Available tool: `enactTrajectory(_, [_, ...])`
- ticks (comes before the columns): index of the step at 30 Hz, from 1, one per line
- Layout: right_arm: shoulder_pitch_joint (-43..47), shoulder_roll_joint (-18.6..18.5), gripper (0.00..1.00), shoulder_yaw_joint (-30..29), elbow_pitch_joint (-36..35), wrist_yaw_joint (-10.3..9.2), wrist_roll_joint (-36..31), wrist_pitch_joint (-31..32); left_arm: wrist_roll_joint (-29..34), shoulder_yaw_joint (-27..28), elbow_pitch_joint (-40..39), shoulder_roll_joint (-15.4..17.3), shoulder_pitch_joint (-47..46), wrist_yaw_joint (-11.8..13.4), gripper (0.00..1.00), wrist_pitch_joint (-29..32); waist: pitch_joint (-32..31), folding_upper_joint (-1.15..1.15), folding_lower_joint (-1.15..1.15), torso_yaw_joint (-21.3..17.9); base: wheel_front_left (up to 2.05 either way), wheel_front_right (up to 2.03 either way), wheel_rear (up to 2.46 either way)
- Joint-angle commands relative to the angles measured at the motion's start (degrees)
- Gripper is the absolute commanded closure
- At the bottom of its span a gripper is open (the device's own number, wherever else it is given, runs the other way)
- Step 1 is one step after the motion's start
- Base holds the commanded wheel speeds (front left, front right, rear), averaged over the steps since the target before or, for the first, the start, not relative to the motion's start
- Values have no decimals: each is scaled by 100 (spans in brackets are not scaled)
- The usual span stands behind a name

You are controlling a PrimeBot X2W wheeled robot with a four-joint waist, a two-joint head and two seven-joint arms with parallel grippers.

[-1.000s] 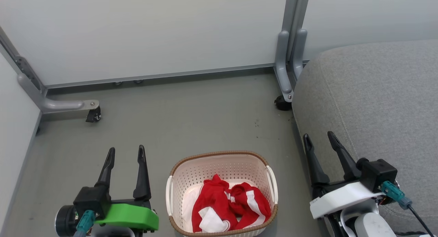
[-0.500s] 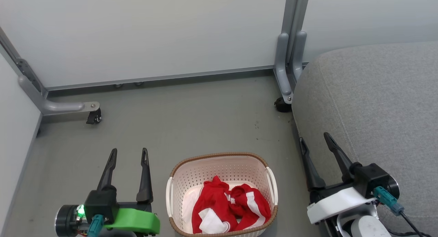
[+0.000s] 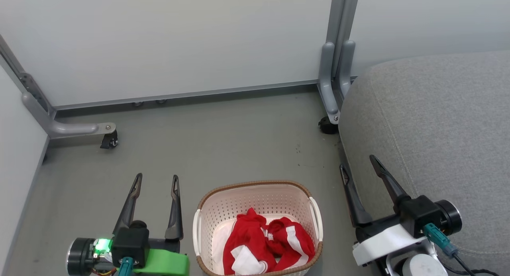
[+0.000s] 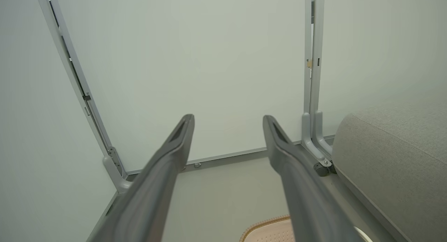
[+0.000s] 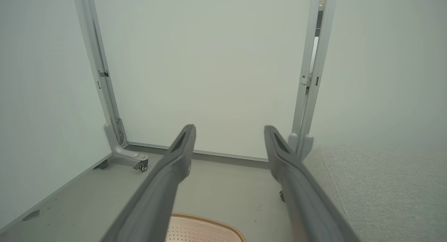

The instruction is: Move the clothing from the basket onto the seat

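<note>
The red and white clothing (image 3: 266, 245) lies bunched in the cream basket (image 3: 255, 194) with a brown rim, on the floor at the bottom middle of the head view. My left gripper (image 3: 157, 181) stands open and empty just left of the basket. On the basket's right my right gripper (image 3: 357, 163) is open and empty too, beside the grey seat (image 3: 438, 120). The basket's rim (image 4: 265, 226) shows at the bottom of the left wrist view below the left gripper (image 4: 228, 120), with the seat (image 4: 394, 158) at right. The right wrist view has the right gripper (image 5: 229, 131), basket rim (image 5: 206, 222) and seat (image 5: 380, 186).
Pale partition panels stand behind and to the left. One grey partition foot with a caster (image 3: 108, 140) rests on the floor at left, another (image 3: 329, 124) against the seat's far corner. Bare grey floor (image 3: 215, 140) stretches between basket and panels.
The whole head picture has shifted a little, so the camera moved. Both grippers have edged inward toward the basket and stayed open. The clothing has not moved.
</note>
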Motion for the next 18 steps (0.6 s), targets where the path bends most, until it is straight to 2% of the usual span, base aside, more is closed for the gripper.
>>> enactTrajectory(1, [77,-28,0,20,-40,0,-127,-58,148,-17,-30,-9,93,14,0,-55,-9,0,0,-9,0,0,0])
enactTrajectory(18, [36,-27,0,68,18,0,-131,-50,154,26,14,-72,113,-45,0,-39,-23,0,0,-91,0,0,0])
